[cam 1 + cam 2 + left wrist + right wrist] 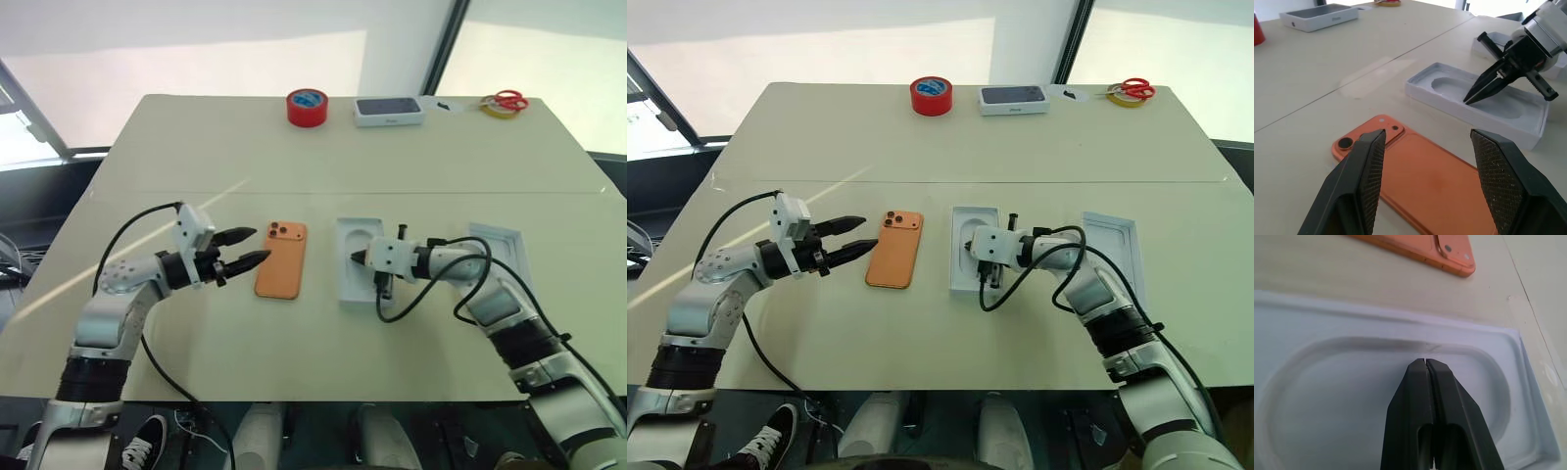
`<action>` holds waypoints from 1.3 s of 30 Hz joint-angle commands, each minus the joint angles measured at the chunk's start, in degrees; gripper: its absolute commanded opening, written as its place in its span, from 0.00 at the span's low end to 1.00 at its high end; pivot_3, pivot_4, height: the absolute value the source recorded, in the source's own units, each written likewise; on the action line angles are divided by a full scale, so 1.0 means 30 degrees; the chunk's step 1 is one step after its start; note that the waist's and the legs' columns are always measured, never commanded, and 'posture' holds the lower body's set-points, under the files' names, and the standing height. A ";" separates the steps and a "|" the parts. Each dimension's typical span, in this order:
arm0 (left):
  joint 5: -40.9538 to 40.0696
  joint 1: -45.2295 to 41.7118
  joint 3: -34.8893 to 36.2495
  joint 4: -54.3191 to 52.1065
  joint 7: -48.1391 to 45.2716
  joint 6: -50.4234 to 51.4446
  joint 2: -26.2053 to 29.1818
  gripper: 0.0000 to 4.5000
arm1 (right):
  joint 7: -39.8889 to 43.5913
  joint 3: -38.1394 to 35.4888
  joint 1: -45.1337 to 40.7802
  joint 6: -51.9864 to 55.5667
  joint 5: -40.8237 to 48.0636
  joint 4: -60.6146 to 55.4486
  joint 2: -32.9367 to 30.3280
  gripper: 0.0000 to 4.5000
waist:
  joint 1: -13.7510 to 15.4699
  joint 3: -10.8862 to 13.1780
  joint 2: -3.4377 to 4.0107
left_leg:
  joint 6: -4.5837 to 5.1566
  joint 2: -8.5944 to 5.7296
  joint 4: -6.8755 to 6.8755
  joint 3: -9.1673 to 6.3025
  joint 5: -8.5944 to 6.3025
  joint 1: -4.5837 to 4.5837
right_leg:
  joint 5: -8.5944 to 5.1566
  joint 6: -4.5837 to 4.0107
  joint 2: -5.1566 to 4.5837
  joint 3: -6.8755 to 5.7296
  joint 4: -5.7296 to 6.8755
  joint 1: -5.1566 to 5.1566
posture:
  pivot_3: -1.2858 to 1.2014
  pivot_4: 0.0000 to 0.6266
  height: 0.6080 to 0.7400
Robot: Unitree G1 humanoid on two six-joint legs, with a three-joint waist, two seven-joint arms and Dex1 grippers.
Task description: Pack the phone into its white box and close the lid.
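The orange phone (281,259) lies back up on the table, its camera lenses at the far corner. My left gripper (261,245) hovers open just to its left, pointing level at it, one finger on each side of the phone's lens end in the left wrist view (1427,142). My right gripper (355,258) is shut and empty, its tip over the rounded recess of a white moulded insert (358,284) right of the phone. A shallow tray, white inside, the lid (502,250), lies further right behind my right arm. The white box is at the table's far edge.
At the table's far edge stand a red tape roll (308,107), a closed white box with a dark top (389,111), and red scissors on a yellow tape ring (505,102). Black cables hang from both wrists. A seam (294,192) crosses the table.
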 commanded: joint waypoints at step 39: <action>-0.4913 -0.3264 0.2356 0.2484 0.5005 1.8128 -0.0862 0.65 | 0.1808 0.5119 -0.5757 0.6997 -0.2984 -0.0013 0.5331 0.01 | -0.0421 -0.0017 -0.0051 | -0.0098 0.0004 0.0001 -0.0026 0.0066 0.0020 | 0.0044 0.0082 0.0034 -0.0054 0.0278 -0.0136 | 0.52 0.24 0.98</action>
